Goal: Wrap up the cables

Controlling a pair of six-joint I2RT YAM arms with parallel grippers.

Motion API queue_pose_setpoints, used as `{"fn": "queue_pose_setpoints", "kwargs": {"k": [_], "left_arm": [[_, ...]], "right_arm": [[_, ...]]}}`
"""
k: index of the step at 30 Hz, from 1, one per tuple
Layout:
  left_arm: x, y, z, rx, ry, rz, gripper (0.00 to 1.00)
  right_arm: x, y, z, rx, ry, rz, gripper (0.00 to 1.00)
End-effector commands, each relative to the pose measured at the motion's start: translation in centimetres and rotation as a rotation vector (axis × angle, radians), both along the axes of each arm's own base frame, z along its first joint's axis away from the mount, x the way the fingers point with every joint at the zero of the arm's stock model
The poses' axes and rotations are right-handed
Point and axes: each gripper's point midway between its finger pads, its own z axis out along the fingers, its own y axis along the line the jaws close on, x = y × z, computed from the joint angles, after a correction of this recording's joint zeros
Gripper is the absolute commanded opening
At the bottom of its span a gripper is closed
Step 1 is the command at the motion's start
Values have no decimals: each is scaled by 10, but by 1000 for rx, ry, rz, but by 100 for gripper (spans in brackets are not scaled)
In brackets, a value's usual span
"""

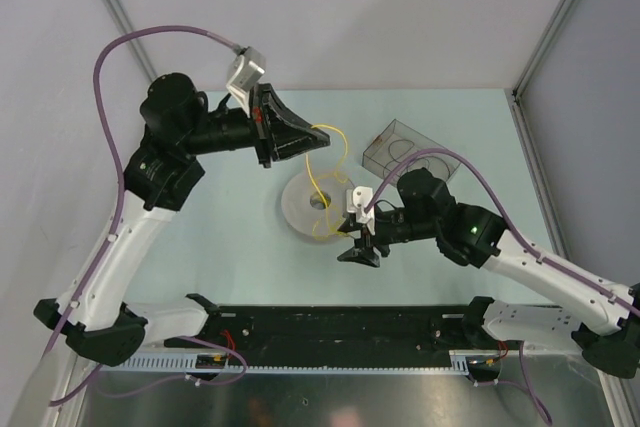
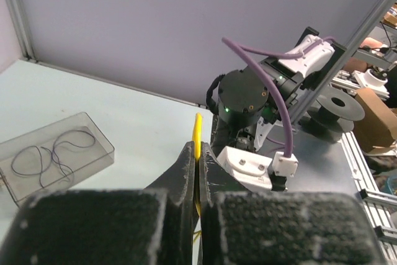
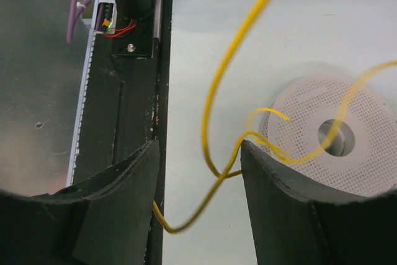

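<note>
Top view: the left gripper point(image 1: 318, 140) is raised above the far part of the pale table point(image 1: 230, 237), and the right gripper point(image 1: 358, 253) is held well above the near right rim of a white perforated disc point(image 1: 294, 203). The yellow cable point(image 1: 337, 139) arcs out of the left gripper, drops across the disc's centre hole and trails off its near edge.

Left wrist view: the left gripper point(image 2: 197, 153) is fully closed, its fingers point(image 2: 186, 169) pinching the cable point(image 2: 197, 130), which stands up between them. A clear plastic box point(image 2: 93, 136) holding thin dark wires lies on the table beyond.

Right wrist view: the right gripper point(image 3: 198, 148) is spread wide and grips nothing. Loops of the cable point(image 3: 216, 94) hang in the gap between its fingers point(image 3: 133, 175), beside the disc point(image 3: 372, 169). Contact cannot be judged.
</note>
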Motion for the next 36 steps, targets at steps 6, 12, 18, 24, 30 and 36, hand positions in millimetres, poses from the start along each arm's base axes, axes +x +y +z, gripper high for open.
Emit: {"fn": "queue_pose_setpoints", "kwargs": {"k": [6, 12, 18, 24, 30, 36], "left_arm": [[17, 3, 38, -62, -97, 82, 0], [31, 22, 73, -111, -151, 157, 0], [32, 30, 93, -139, -208, 186, 0], [39, 37, 90, -136, -202, 227, 0], [61, 43, 62, -101, -145, 301, 0], [94, 42, -3, -18, -9, 378, 0]], "right_arm": [[-18, 3, -21, -57, 22, 105, 59], [-31, -19, -69, -169, 17, 144, 55], [-33, -43, -100, -260, -11, 150, 39], [-25, -56, -101, -284, -24, 103, 16], [-11, -63, -70, -181, -70, 5, 0], [-11, -66, 7, 50, -158, -91, 0]]}}
